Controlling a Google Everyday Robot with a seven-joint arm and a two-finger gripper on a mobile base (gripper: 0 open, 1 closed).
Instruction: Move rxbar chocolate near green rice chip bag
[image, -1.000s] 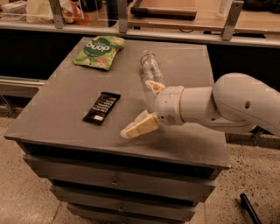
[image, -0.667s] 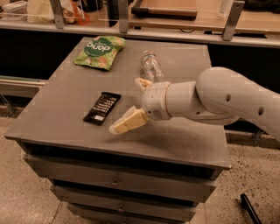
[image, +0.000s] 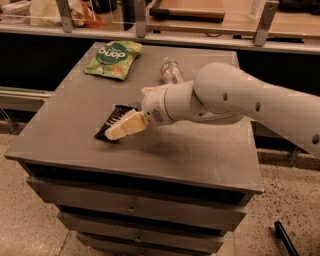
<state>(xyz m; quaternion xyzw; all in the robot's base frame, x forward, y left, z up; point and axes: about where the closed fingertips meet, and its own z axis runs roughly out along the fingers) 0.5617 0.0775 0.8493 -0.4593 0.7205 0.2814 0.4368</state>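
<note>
Leftward since the earlier frames, the gripper (image: 126, 112) is now hanging over the rxbar chocolate (image: 115, 115), fingers spread, one lying across the bar's near end. The bar is lying mid-left on the table (image: 65, 120), its long axis running near-left to far-right. Farther back, the green rice chip bag (image: 112, 59) is sitting far-left, well apart, left of the water bottle (image: 171, 71).
</note>
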